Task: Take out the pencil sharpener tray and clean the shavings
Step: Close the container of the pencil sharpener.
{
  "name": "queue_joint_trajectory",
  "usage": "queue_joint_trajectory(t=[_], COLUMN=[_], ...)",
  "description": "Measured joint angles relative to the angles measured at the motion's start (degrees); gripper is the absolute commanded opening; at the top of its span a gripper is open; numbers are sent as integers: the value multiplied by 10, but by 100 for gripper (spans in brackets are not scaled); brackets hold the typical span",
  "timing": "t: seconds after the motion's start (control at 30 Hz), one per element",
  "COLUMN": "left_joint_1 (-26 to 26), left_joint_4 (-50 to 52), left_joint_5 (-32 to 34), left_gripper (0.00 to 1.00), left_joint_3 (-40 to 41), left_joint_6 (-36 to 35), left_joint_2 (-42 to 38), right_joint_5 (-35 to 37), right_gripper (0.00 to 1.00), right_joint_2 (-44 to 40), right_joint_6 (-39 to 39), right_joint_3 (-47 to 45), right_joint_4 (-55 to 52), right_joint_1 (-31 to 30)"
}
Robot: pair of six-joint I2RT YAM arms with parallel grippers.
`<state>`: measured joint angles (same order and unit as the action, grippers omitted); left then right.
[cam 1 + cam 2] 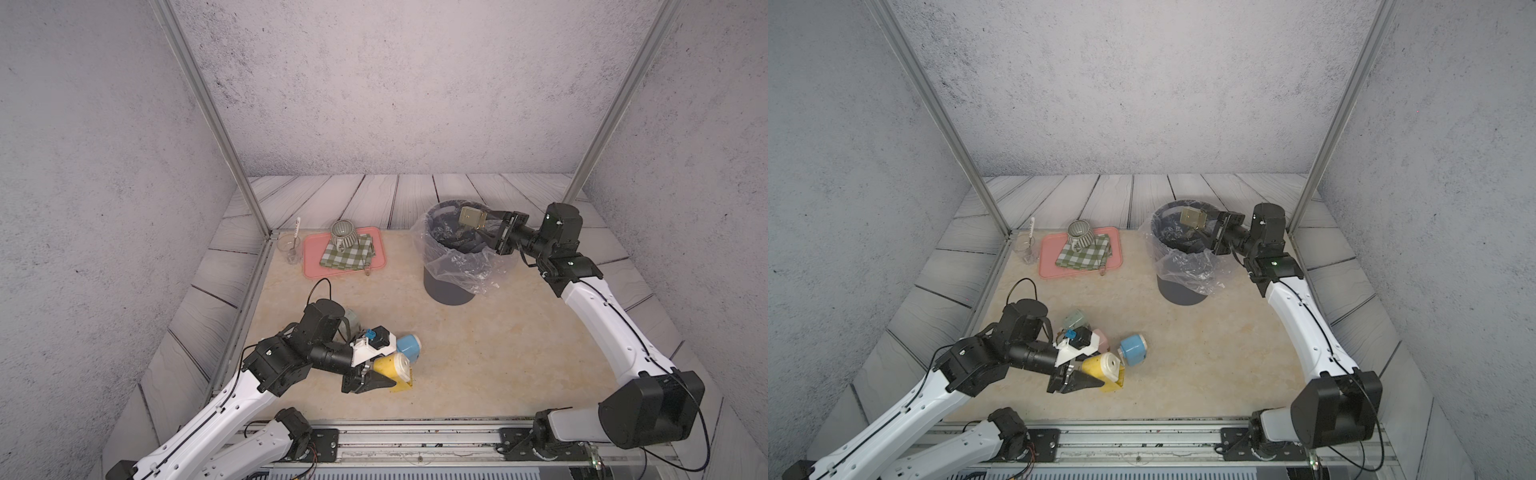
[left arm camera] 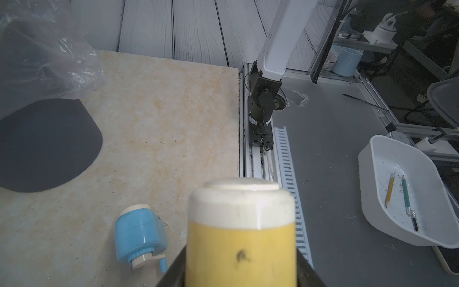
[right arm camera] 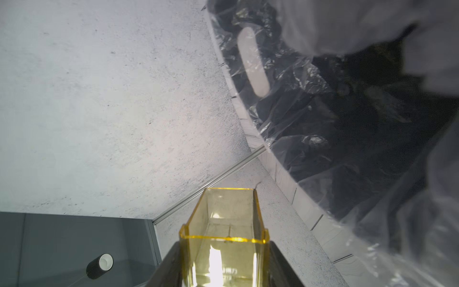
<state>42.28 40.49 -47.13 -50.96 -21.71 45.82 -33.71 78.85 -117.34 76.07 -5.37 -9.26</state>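
Note:
A yellow pencil sharpener (image 1: 392,365) with a white end lies at the front left of the table. My left gripper (image 1: 376,374) is shut on its body, and in the left wrist view the sharpener (image 2: 241,236) fills the gap between the dark fingers. My right gripper (image 1: 488,224) is shut on the clear yellow sharpener tray (image 1: 471,217), holding it over the mouth of the dark bin (image 1: 449,286) with a clear plastic liner. In the right wrist view the tray (image 3: 223,236) looks dusty, with no pile of shavings showing inside it.
A blue sharpener (image 1: 408,345) lies just right of the yellow one. Two more sharpeners, one green (image 1: 1075,321) and one pink (image 1: 1102,338), sit behind my left wrist. At the back left a pink tray (image 1: 309,257) carries a checked cloth and a striped mug (image 1: 343,235), beside a glass (image 1: 289,247).

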Motion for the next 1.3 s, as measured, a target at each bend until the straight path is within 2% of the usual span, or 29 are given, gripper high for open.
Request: queue_joint_trajectory(t=[0.13, 0.23, 0.33, 0.5, 0.6, 0.8, 1.0, 1.07, 1.2, 1.3], left_joint_1=[0, 1, 2, 3, 3, 3, 2, 2, -5, -12], left_joint_4=[2, 10, 10, 9, 5, 5, 11, 19, 49, 70], left_joint_5=[7, 16, 18, 32, 40, 40, 34, 34, 32, 28], left_gripper=[0, 0, 0, 0, 0, 0, 0, 0, 0, 0], left_joint_3=[0, 0, 3, 6, 6, -5, -22, -29, -64, -93], left_joint_6=[2, 2, 2, 2, 1, -1, -8, -13, -34, -55], left_joint_2=[-19, -37, -50, -51, -47, -29, -18, -8, 36, 71], right_joint_5=[-2, 10, -7, -8, -26, -40, -54, -47, 9, 24], right_gripper=[0, 0, 0, 0, 0, 0, 0, 0, 0, 0], right_joint_2=[-7, -8, -20, -13, 4, 12, -1, -30, -139, -226], right_joint_6=[-1, 0, -1, 4, 45, 253, 554, 662, 883, 991], right_joint_3=[-8, 37, 26, 42, 65, 104, 152, 146, 83, 3], right_joint_4=[-1, -81, -30, -75, -81, -122, -195, -220, -281, -291], right_joint_1=[-1, 0, 1, -2, -1, 12, 13, 11, -1, -19])
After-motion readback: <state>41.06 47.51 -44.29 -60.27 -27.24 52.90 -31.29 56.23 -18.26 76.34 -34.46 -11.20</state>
